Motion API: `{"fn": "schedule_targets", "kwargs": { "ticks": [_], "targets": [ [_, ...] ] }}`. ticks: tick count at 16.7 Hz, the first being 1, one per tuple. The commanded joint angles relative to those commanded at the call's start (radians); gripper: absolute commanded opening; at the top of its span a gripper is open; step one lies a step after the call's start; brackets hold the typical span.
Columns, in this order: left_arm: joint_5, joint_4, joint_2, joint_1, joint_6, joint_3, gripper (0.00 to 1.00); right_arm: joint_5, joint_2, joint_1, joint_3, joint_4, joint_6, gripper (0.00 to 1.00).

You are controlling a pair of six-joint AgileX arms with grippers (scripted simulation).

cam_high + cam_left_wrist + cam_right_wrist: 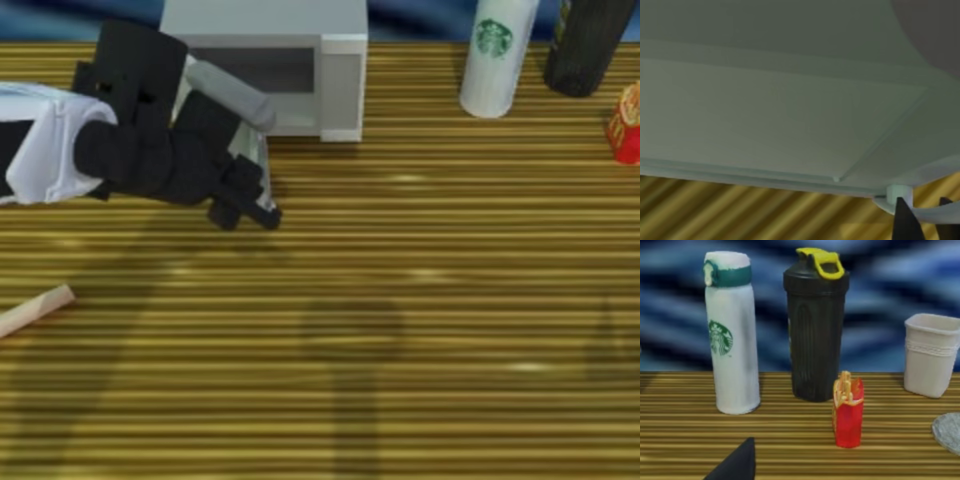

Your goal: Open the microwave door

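I find the microwave [268, 60] at the far edge of the counter [420, 330], left of centre in the top view, and I take it as my landmark. Its cavity shows dark and exposed, and the microwave door [232, 100] stands swung out toward the near-left of the body, hinged on that side, already well clear of the front face. My left end effector [245, 213] sits in front of the microwave's left half, at the door's free edge; in the left wrist view the dark fingertips [904, 220] straddle a small pale handle post at the panel's corner, set narrow about it, though I cannot confirm firm contact. The right arm is out of the top view; its wrist camera looks at a white green-logo tumbler [731, 335], a black shaker bottle [815, 325], a red fries carton [848, 412] and a white cup [930, 355], all to the right of the microwave, and I cannot tell its end effector's state. In my judgement the pull is in hand and largely done. The next move calls for continuing the arc about the hinge, keeping the grip square so the post does not slip out.
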Motion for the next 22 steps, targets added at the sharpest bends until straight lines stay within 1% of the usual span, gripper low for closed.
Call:
{"fn": "schedule_targets", "kwargs": {
  "ticks": [17, 19, 22],
  "targets": [
    [0.0, 0.0, 0.0, 0.0, 0.0, 0.0, 0.0, 0.0, 0.0, 0.0, 0.0, 0.0, 0.0, 1.0],
    [0.009, -0.002, 0.0, -0.006, -0.003, -0.002, 0.0, 0.0, 0.0, 0.0, 0.0, 0.0, 0.0, 1.0],
    [0.026, -0.01, -0.004, 0.008, 0.027, -0.005, 0.0, 0.0, 0.0, 0.0, 0.0, 0.0, 0.0, 1.0]
  ]
}}
